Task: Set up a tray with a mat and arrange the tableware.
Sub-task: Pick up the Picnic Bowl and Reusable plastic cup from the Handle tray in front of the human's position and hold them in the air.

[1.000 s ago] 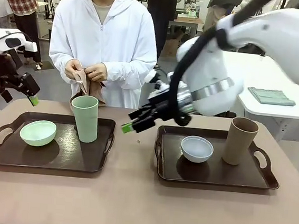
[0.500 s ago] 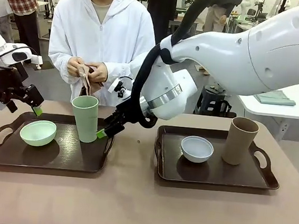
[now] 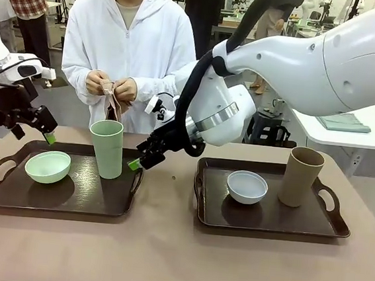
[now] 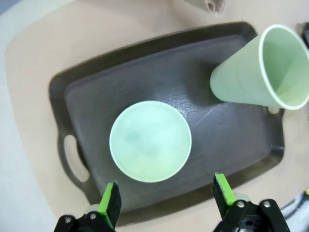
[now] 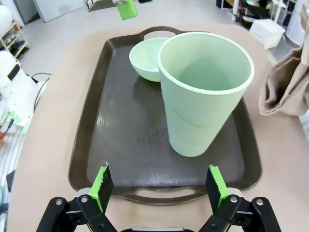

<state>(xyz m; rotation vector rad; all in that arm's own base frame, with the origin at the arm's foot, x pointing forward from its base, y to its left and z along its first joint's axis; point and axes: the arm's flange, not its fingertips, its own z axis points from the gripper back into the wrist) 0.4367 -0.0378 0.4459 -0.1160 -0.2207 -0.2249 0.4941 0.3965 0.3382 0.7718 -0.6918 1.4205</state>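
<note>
Front view: we are aiming right gripper (image 5: 158, 186) at the pale green cup (image 3: 106, 147), left gripper (image 4: 166, 195) above the mint bowl (image 3: 47, 166) — jaws wide, empty — likely clearing the tray (image 3: 69, 199).

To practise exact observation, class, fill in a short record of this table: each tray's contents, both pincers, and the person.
Left tray: mint bowl, pale green cup upright
Right tray: bluish-white bowl, tan cup upright
Left pincer: open, raised, pointing down at mint bowl
Right pincer: open, low, facing pale green cup
Person: far side, holding brown cloth
</note>
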